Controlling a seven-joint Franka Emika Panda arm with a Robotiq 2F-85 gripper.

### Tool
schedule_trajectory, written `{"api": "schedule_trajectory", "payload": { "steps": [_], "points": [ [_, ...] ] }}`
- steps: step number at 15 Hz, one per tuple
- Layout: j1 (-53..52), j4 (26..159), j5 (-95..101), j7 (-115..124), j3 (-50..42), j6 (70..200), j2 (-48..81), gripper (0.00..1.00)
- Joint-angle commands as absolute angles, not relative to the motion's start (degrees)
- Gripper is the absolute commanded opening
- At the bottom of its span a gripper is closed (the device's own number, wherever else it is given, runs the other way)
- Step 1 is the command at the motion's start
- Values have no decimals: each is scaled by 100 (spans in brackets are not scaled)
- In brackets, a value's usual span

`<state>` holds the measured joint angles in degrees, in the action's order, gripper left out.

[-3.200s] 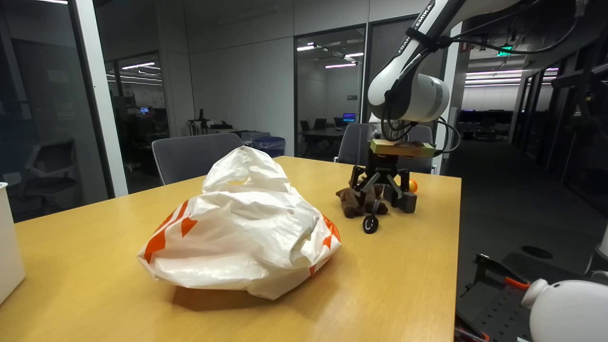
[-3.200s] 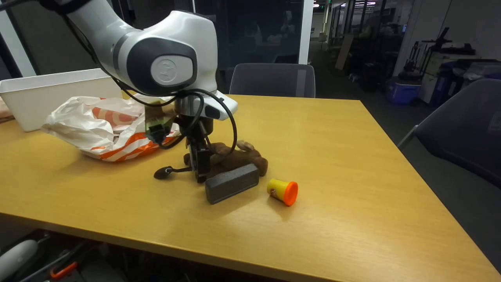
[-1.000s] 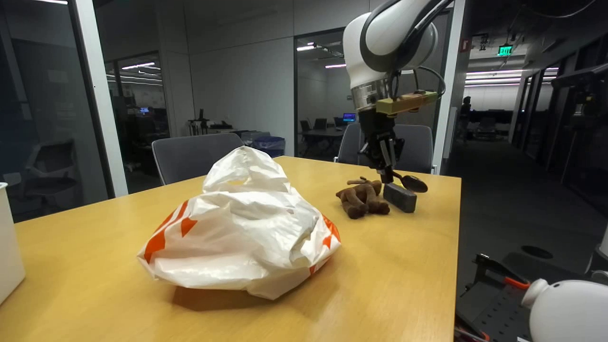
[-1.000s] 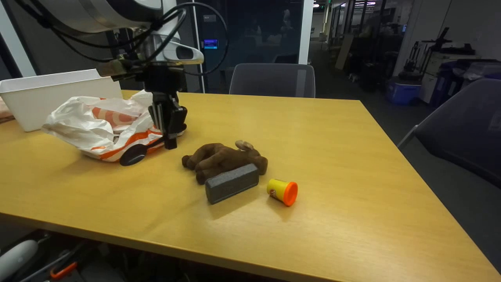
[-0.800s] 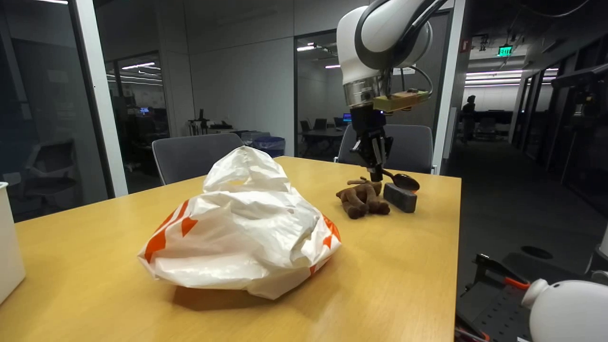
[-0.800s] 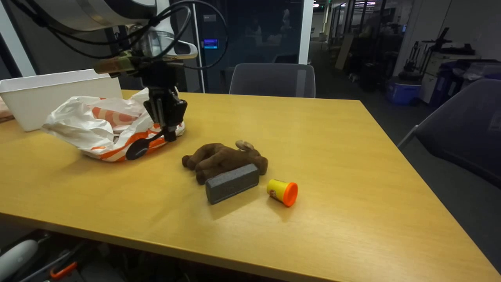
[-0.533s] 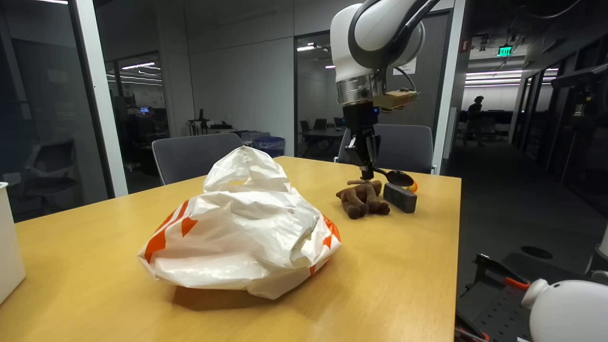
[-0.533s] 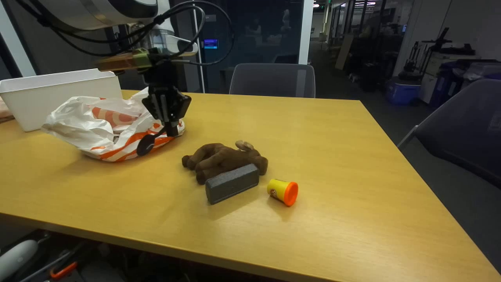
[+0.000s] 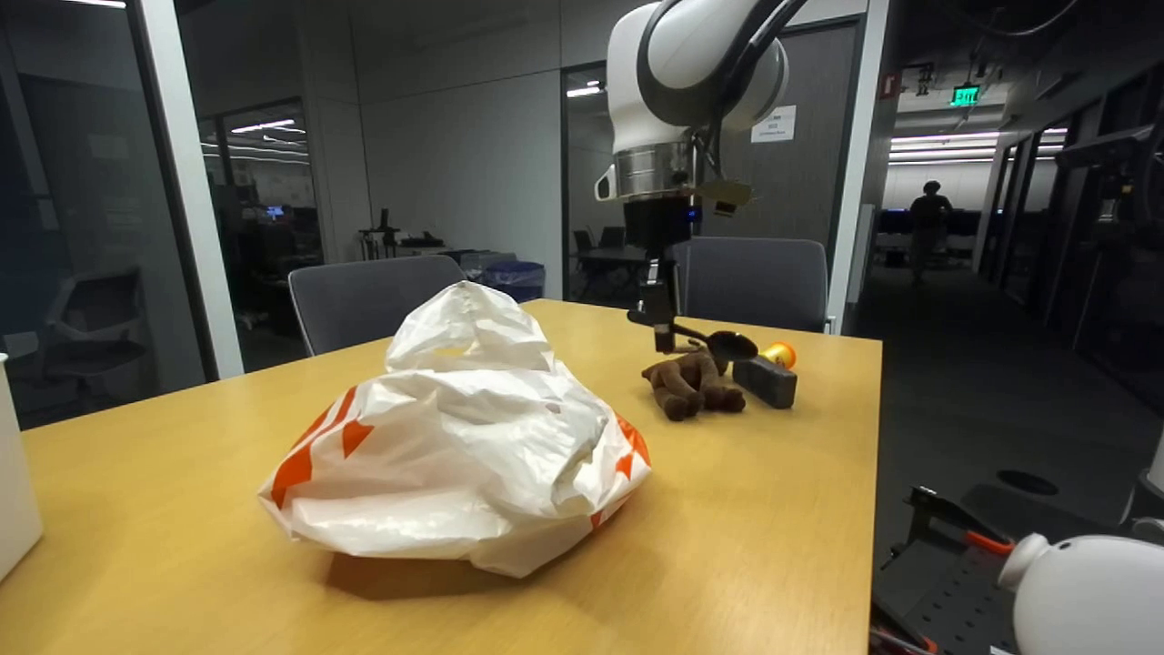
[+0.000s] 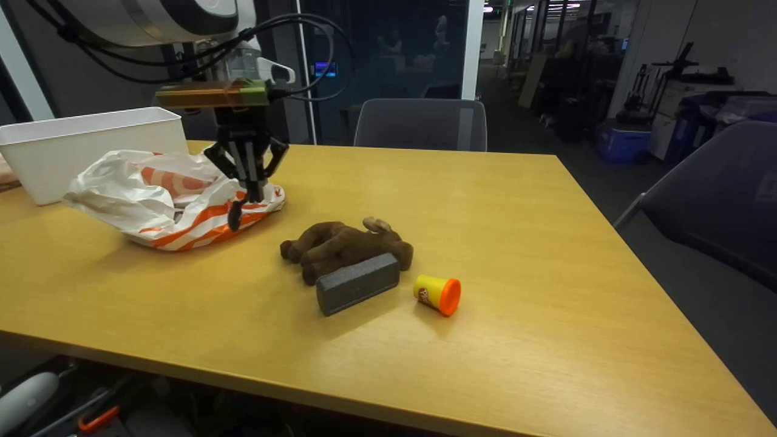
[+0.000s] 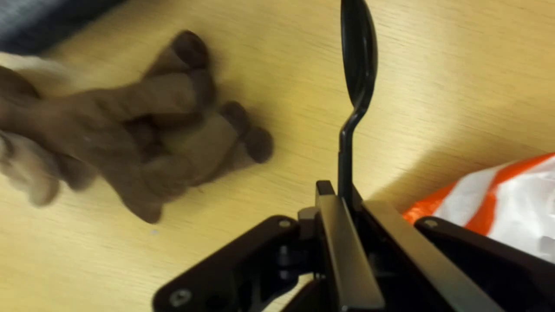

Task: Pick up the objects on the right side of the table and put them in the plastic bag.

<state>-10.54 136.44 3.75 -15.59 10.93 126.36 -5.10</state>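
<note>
My gripper (image 11: 341, 193) is shut on the handle of a black spoon (image 11: 359, 52); the bowl sticks out past the fingertips, lifted off the table (image 10: 546, 352). In an exterior view the gripper (image 10: 254, 198) hangs in front of the white plastic bag (image 10: 121, 200) with orange-red print. A corner of the bag (image 11: 520, 199) shows at the right of the wrist view. The other objects lie together on the table: a brown plush toy (image 10: 346, 250), a dark grey block (image 10: 359, 284) and a yellow can with an orange lid (image 10: 434, 294). What the bag holds is hidden.
Behind the bag stands a white bin (image 10: 91, 142). Dark chairs (image 9: 755, 282) line the far side of the table. The block's corner (image 11: 39, 26) and the plush toy (image 11: 99, 125) fill the wrist view's left side.
Three seconds ago the gripper was down among the objects. It has since risen with the spoon. Over the last second it moved left in an exterior view and turned, swinging the spoon round.
</note>
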Motion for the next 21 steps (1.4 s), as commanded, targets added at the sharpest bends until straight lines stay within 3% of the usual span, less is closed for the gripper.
{"api": "schedule_trajectory", "payload": {
  "steps": [1, 7, 21],
  "points": [
    [-1641, 13496, -260, -1923, 1531, 12999, -239, 8],
    [-2151, 13215, 726, -1925, 2109, 13384, -14, 8],
    [-2603, 12364, 4143, -643, 2097, 13786, 977, 8]
  ]
}}
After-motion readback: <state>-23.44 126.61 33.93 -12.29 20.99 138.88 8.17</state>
